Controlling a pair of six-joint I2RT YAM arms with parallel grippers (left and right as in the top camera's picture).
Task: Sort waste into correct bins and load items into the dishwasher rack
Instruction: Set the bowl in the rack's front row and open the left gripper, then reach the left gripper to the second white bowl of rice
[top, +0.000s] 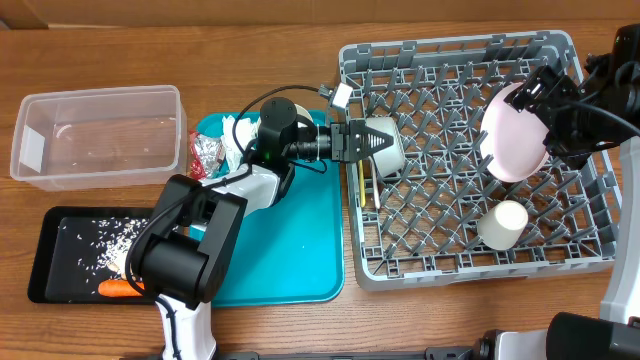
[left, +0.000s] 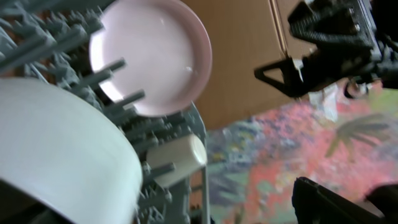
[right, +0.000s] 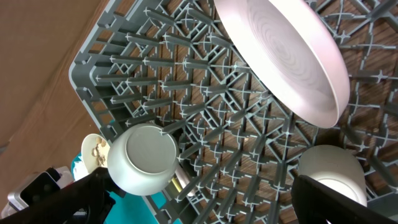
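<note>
The left claw (top: 375, 142) is reaching over the left wall of the dishwasher rack (top: 470, 268), where a small bowl (top: 390, 150) is lying on its side among the pegs, its mouth facing the rack's left wall. In the left wrist view only 1 finger (left: 339, 200) is showing, well clear of the bowl's rim. The other is hidden behind the bowl, so the claw is reading as spread rather than pinching. The right claw (right: 202, 184) is hanging spread and empty above the rack, near the pink plate (top: 515, 132), which is standing tilted between pegs. The white cup (top: 502, 224) is lying near the rack's front wall.

The step in hand is probably the seating of this bowl. To do it well, the left arm should be making sure the bowl is leaning on pegs, not on a finger. Then it should be drawing straight back over the wall toward the teal tray (top: 290, 250), without hooking the rim. A 2nd bowl (right: 93, 151), carrying crumbs, is sitting on that tray and is needing emptying into a bin before loading.
</note>
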